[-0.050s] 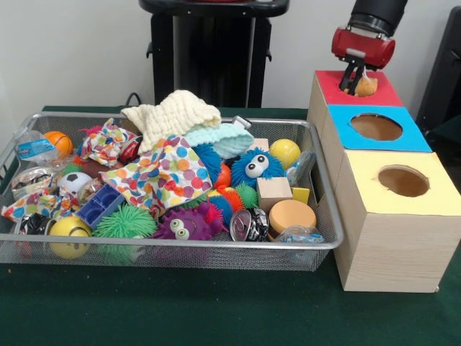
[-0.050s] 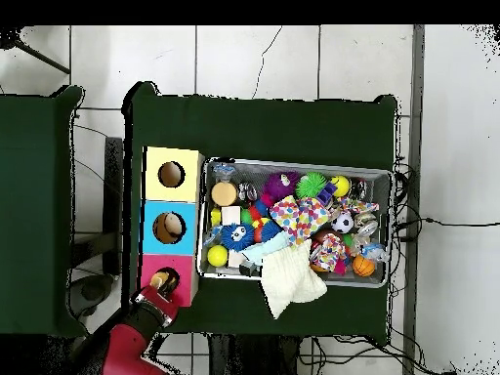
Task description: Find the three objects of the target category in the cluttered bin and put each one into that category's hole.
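My gripper (image 1: 354, 86) hangs low over the red-topped box (image 1: 382, 94), the farthest of three boxes beside the bin. Its dark fingers (image 1: 350, 78) stand close together on a small orange-tan object (image 1: 366, 86), held at the level of the red top where the hole lies. From overhead, the gripper (image 2: 161, 289) covers part of the red box's hole (image 2: 166, 280), with a tan bit showing in it. The wire bin (image 1: 180, 246) is heaped with toys: fuzzy blue creature (image 1: 253, 166), yellow ball (image 1: 285, 152), wooden cube (image 1: 274, 192), orange disc (image 1: 292, 214), spiky green ball (image 1: 124, 222).
A blue-topped box (image 1: 418, 137) and a yellow-topped box (image 1: 439, 198) stand in line nearer than the red one, each with a round hole. Spotted cloth (image 1: 162, 173) and a cream knitted cloth (image 1: 173, 112) cover part of the bin's contents. Green cloth covers the table.
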`<move>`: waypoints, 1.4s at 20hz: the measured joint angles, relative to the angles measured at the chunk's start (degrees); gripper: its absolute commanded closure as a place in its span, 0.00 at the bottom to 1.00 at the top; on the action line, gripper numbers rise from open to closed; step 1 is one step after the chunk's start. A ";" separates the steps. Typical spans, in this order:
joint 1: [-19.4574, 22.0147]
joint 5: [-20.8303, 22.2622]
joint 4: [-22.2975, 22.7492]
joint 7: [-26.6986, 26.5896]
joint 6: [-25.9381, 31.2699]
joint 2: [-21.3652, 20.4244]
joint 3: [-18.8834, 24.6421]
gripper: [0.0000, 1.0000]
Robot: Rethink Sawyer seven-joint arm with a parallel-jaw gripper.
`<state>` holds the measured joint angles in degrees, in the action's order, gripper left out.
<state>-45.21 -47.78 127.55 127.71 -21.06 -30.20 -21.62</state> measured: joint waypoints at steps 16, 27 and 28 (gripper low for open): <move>-1.74 -4.52 0.74 3.33 -9.97 3.38 2.54 1.00; -2.04 -5.53 1.62 5.56 -14.56 4.03 3.68 1.00; -2.18 -5.87 1.64 5.56 -14.79 4.12 3.73 1.00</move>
<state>-47.40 -53.65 129.19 133.27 -35.85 -26.09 -17.90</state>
